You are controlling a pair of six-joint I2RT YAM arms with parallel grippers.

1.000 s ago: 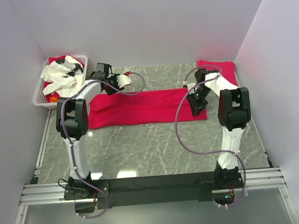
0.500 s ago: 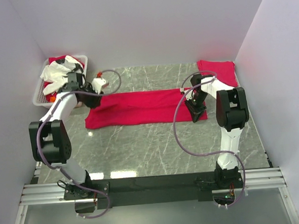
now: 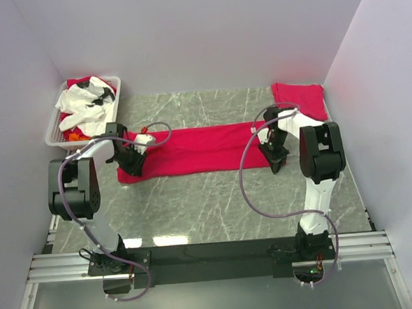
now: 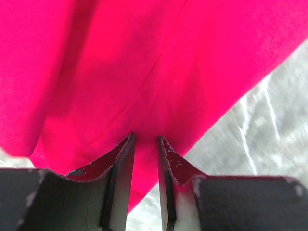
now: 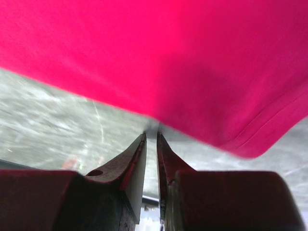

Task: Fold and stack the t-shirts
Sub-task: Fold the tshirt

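- My left hand [image 4: 144, 140]: narrow. Red cloth fills the slot between the fingers [image 4: 121, 166]. Can't tell if it's actually clamped.
- It sits low over the left end of the long t-shirt [image 3: 198, 148], close to that end's near corner.
- My right hand [image 5: 150, 136]: also narrow. The tips are right at the cloth's near edge, and grey counter [image 3: 216, 203] shows through the slot. Can't tell if any fabric is pinched.
- It's at the right end of the same shirt, at the near corner.
- Long t-shirt: folded into 1 flat strip, lying left-right across the middle of the counter, with 1 hand at each end.
- Folded t-shirt [image 3: 299, 98]: lies flat in the far right corner, beyond the strip's right end and not touching it.
- White basket [image 3: 52, 136]: far left corner, just past the strip's left end. It holds bunched white cloth [image 3: 84, 109] and some red cloth.
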